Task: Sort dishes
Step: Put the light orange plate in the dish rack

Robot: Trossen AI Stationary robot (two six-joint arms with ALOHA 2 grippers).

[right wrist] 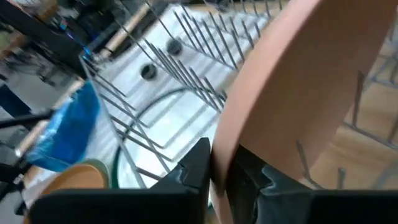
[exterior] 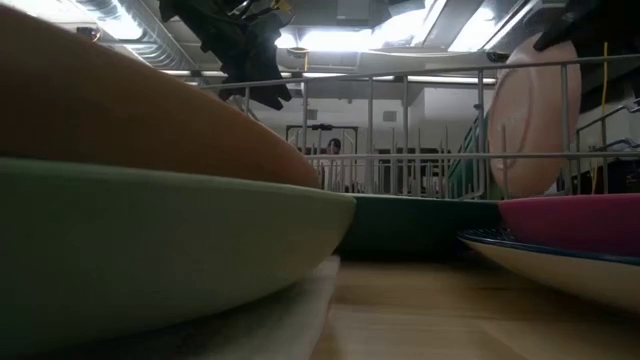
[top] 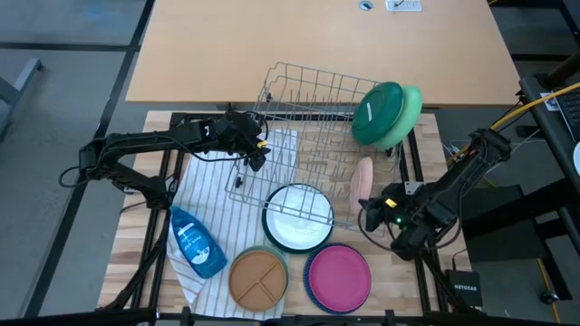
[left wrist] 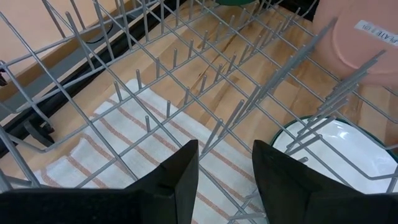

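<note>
The right end effector [right wrist: 219, 167] is grasping the rim of the peach plate [top: 362, 179], its fingers nearly together, and is holding the plate on edge so it can stand between the tines of the wire rack [top: 317, 100] (at the rack's right side). The left end effector [left wrist: 225, 168] is hovering empty over the rack's left part, fingers slightly apart.

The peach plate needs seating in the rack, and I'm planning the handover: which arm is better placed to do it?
The right. Its hand is already shut on the peach plate, upright at the rack. The left hand is open and empty over the rack's other side.
</note>
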